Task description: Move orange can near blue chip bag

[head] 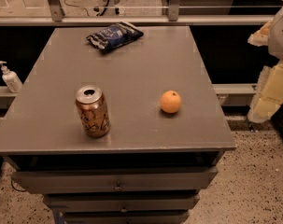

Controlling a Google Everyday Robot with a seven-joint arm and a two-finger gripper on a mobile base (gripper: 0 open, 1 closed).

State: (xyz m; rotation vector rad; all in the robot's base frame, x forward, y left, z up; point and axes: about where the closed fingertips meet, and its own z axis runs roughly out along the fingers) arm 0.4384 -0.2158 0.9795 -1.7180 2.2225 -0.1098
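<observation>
The orange can (92, 111) stands upright on the grey table (145, 64), near its front left. It is orange-brown with a silver top and pale markings. The blue chip bag (114, 35) lies flat at the far edge of the table, left of centre, well behind the can. My gripper (268, 94) shows as pale cream and white parts at the right edge of the view. It is off the table's right side, far from the can and the bag, and touches neither.
A round orange fruit (170, 101) sits on the table to the right of the can. A white pump bottle (10, 77) stands on a ledge left of the table. Drawers (117, 181) are below the tabletop. A rail runs behind the table.
</observation>
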